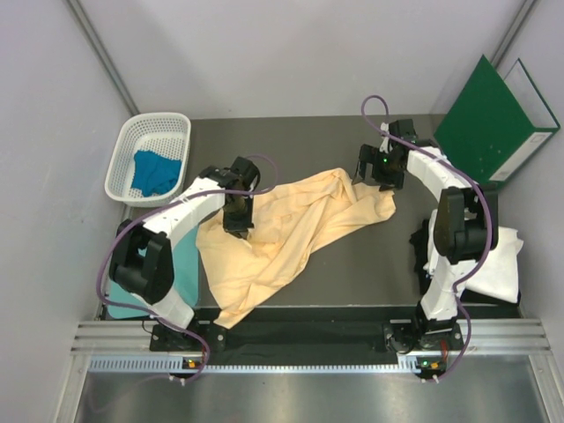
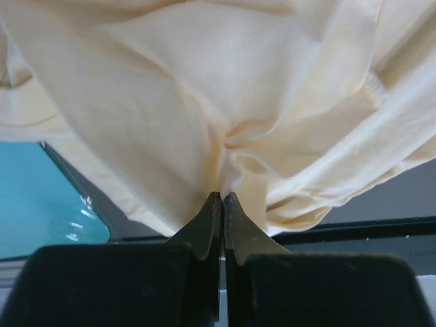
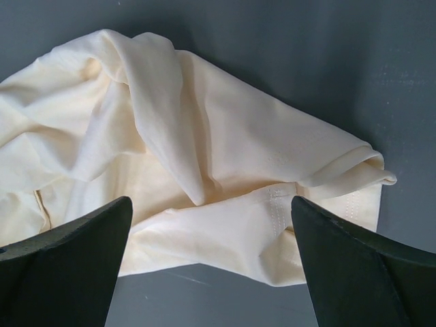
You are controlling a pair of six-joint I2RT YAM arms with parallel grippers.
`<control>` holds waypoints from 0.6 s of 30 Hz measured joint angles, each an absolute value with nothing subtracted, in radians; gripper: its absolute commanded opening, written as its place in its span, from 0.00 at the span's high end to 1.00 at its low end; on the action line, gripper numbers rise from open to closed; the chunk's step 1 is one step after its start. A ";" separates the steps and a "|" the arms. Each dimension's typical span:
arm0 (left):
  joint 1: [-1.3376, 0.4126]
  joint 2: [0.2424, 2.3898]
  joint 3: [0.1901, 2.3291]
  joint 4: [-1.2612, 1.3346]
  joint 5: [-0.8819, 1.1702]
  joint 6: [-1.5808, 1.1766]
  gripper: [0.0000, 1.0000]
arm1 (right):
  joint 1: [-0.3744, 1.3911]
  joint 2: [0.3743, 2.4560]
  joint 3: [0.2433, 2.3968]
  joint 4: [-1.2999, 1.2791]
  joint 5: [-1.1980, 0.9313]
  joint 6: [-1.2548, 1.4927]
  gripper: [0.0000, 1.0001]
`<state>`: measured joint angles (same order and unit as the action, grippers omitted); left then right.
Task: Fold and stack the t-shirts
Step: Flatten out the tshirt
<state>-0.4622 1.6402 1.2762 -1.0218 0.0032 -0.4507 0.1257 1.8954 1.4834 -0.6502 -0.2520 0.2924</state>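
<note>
A large peach-yellow t-shirt (image 1: 291, 229) lies crumpled across the middle of the table. My left gripper (image 1: 238, 222) is down on its left part. In the left wrist view the jaws (image 2: 223, 199) are pressed together on a fold of the yellow cloth (image 2: 204, 102). My right gripper (image 1: 380, 174) hangs open over the shirt's far right corner. Its fingers (image 3: 68, 259) straddle the hemmed edge (image 3: 225, 225) without touching it. A blue t-shirt (image 1: 155, 173) lies bunched in the basket. A white t-shirt (image 1: 495, 254) rests at the right edge, partly hidden by the right arm.
A white plastic basket (image 1: 132, 145) stands at the back left. A stiff green folder (image 1: 490, 123) leans at the back right. A teal sheet (image 1: 183, 264) lies under the left arm, also seen as a teal surface (image 2: 37, 204). A black strip (image 1: 300, 330) runs along the table's near edge.
</note>
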 measured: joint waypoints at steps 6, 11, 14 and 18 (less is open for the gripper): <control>-0.464 1.549 1.271 -1.143 -0.053 -0.484 0.01 | 0.126 1.902 1.479 -0.643 -0.260 0.293 0.00; -0.464 1.445 1.234 -1.193 -0.094 -0.530 0.01 | 0.126 1.912 1.479 -0.643 -0.270 0.299 0.01; -0.464 1.345 1.188 -1.173 -0.087 -0.570 0.06 | 0.126 1.917 1.479 -0.642 -0.278 0.300 0.00; -0.464 1.246 1.073 -1.098 -0.050 -0.646 0.14 | 0.126 1.925 1.479 -0.641 -0.290 0.303 0.00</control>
